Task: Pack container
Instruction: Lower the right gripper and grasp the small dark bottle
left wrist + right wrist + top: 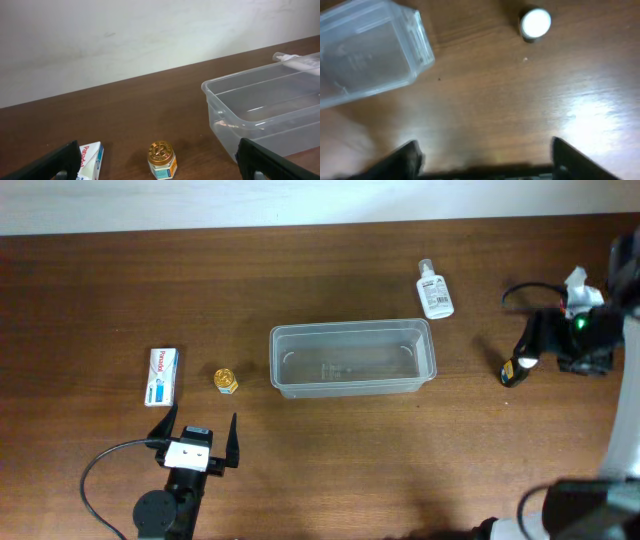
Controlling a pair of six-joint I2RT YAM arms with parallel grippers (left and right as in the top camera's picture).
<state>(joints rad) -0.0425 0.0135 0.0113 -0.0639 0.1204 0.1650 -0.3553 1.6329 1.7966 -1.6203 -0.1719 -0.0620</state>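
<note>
– Four to pack, none inside yet: white-and-blue cardboard box (162, 375), small gold-lidded glass jar (226, 380), white plastic spray bottle (434, 288), small dark white-capped bottle. Clear plastic rectangular tub (352, 358) mid-table, empty.
– Grippers?
– Left gripper (203, 420) spread wide, nothing held, just near of jar. Right gripper (487, 156) likewise agape, right of tub.
– Risks?
– Could tip or roll jar if pinched off-centre. Could clip box beside it. Could shove light tub on a low pass.

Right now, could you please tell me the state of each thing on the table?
container: upright, lidless, empty.
spray bottle: lying flat, capped.
gold-lidded jar: upright, closed.
box: lying flat, closed.
small dark bottle: upright, capped.
left fingers: open, empty.
right fingers: open, empty.
</note>
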